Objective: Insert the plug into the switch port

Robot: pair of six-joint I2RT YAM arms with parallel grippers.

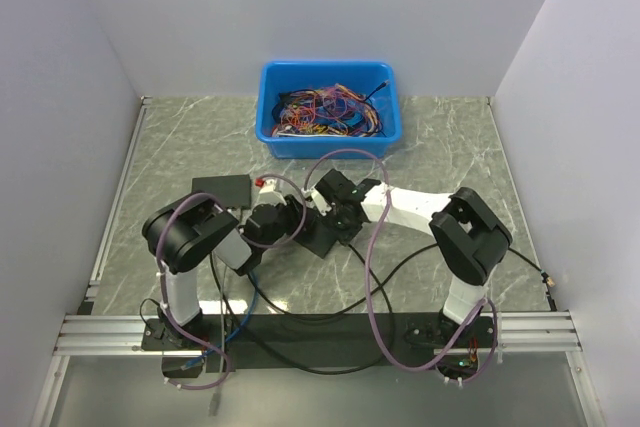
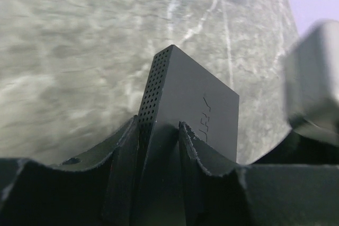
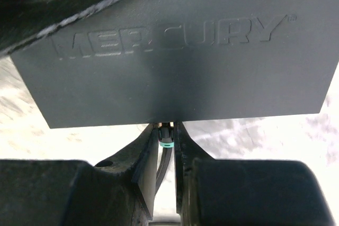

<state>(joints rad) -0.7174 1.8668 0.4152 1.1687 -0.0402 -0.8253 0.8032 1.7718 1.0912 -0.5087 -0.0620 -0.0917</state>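
Observation:
The switch (image 3: 175, 72) is a flat dark charcoal box with raised lettering. In the left wrist view it stands on edge (image 2: 193, 104), its perforated side facing left. My left gripper (image 2: 159, 126) is shut on the box's near end. My right gripper (image 3: 167, 130) is shut on a small black plug (image 3: 167, 137) with a teal band, its black cable trailing down between the fingers. The plug's tip meets the box's near long edge. The port row is hidden. In the top view both grippers meet over the box (image 1: 322, 235) at mid-table.
A plain matte black slab (image 1: 222, 190) lies left of the grippers, with a small red piece (image 1: 263, 182) beside it. A blue bin (image 1: 328, 107) of coloured wires stands at the back. Black and purple cables loop over the near table (image 1: 180, 147).

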